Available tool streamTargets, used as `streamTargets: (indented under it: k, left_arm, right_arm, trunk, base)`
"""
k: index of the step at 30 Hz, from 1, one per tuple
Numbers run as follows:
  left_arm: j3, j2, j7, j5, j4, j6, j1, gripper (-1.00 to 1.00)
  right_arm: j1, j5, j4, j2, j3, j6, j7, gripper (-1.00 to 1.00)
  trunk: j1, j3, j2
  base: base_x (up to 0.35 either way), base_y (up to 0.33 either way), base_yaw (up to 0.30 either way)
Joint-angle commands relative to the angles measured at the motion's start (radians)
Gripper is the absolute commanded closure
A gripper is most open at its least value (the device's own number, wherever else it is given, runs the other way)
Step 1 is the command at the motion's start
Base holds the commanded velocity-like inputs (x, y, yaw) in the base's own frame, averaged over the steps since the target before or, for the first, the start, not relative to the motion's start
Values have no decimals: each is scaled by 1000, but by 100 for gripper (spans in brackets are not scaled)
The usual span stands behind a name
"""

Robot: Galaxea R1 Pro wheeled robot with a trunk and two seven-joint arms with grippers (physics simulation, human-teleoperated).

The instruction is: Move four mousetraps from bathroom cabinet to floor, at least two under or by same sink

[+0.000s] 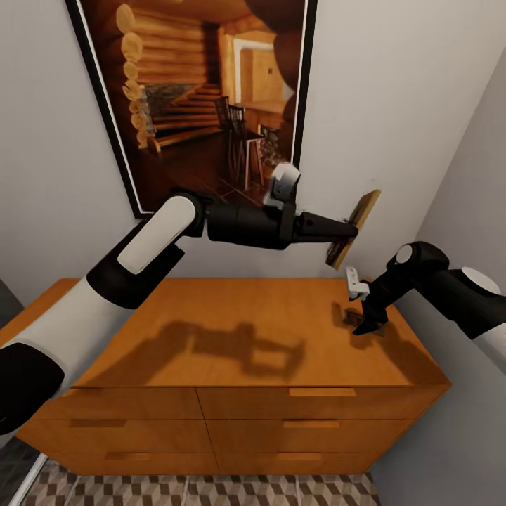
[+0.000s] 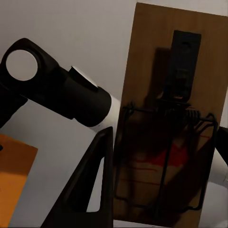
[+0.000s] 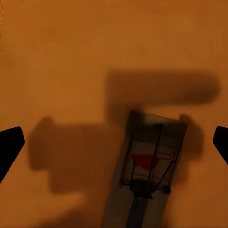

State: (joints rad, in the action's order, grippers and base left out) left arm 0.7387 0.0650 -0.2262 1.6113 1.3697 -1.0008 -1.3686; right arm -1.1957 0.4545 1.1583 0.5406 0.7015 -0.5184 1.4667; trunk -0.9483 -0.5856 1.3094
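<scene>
Meanwhile, a mousetrap [image 3: 148,166] is seen flat on the cabinet [image 1: 232,330] top, right of centre between the right gripper [image 1: 367,325]'s widely parted fingers, long axis running across the gap rather than along it, while a second mousetrap [image 1: 353,228] is held on edge aloft in the left gripper [image 1: 346,230]'s clamped fingers.

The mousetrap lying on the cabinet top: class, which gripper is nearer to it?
Right. The right gripper hangs open directly above the mousetrap on the cabinet, while the left gripper is higher up, holding another mousetrap.
</scene>
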Motion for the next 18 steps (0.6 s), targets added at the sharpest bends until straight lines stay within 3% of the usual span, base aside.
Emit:
streamTargets:
  k: [1, 18]
  left_arm:
    - [6, 0, -14, -8, -1, 1, -1, 100]
    - [14, 1, -13, -7, 0, 1, -1, 100]
  right_arm:
    - [-1, 1, 0, 0, 2, 0, 3, -100]
    - [1, -13, 46, 4, -11, 30, 3, -100]
  trunk:
    - [0, -1, 1]
    - [0, -1, 1]
  base:
    - [0, 0, 0]
    - [0, 0, 0]
